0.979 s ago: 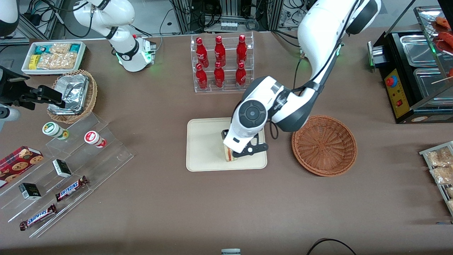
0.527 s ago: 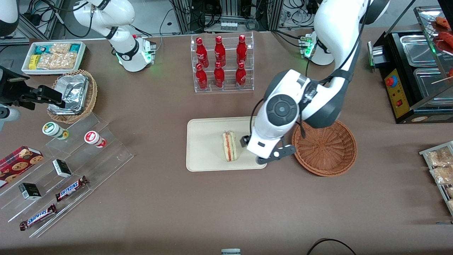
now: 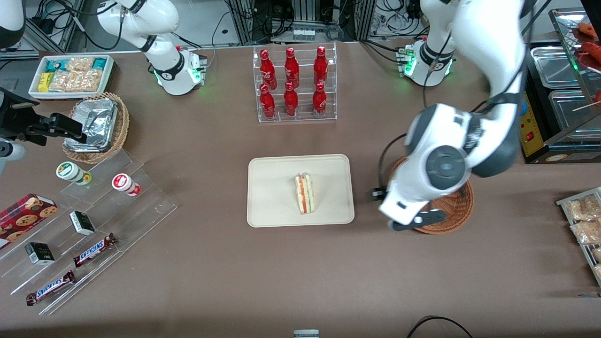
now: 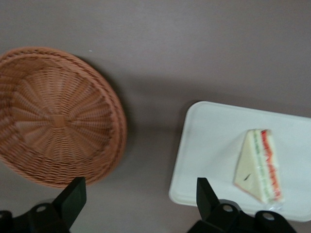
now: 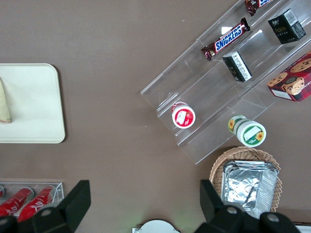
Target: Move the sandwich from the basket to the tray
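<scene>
One sandwich [image 3: 304, 193] only, lying on the tray [image 3: 272, 206], cut edge with red and green layers facing up, nothing touching it. Lies at about the tray's middle. Just beside the tray, toward the working arm's end of the surface [image 3: 300, 272]: the basket [image 3: 450, 216], reddish-brown, apart from the tray and holding nothing in the wrist view [image 4: 58, 116]. Above the basket's tray-side rim, raised off the surface: the gripper [image 4: 138, 194], jaws spread wide with only bare brown cloth between them. Farther from the front camera than the tray: clear rack of red bottles [image 3: 293, 84]. Toward the parked arm's end: tan wicker basket with foil containers [image 3: 96, 123], white bin of snack packets [image 3: 70, 75], stepped acrylic stand [image 3: 94, 225] with chocolate bars and small cups. Half a second ago, gripper over the tray's edge close beside the sandwich; now clear of the tray and over the basket. Sandwich unmoved since then.
</scene>
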`<state>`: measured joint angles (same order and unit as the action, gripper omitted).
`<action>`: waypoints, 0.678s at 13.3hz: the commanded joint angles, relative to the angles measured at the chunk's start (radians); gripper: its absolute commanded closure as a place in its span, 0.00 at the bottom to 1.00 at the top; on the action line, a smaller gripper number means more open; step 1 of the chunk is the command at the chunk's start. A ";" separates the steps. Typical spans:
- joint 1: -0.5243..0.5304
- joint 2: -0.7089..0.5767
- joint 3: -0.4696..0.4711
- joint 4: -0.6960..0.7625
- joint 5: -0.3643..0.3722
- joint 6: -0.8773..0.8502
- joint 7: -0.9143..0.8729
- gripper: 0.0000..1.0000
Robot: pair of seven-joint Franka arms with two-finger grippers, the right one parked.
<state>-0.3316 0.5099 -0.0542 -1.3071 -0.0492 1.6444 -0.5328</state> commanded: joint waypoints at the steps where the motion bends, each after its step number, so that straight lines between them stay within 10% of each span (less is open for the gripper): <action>1: 0.060 -0.088 -0.006 -0.077 0.003 -0.043 0.114 0.00; 9: 0.189 -0.212 -0.004 -0.144 0.020 -0.103 0.402 0.00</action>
<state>-0.1624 0.3738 -0.0504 -1.3749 -0.0474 1.5433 -0.1899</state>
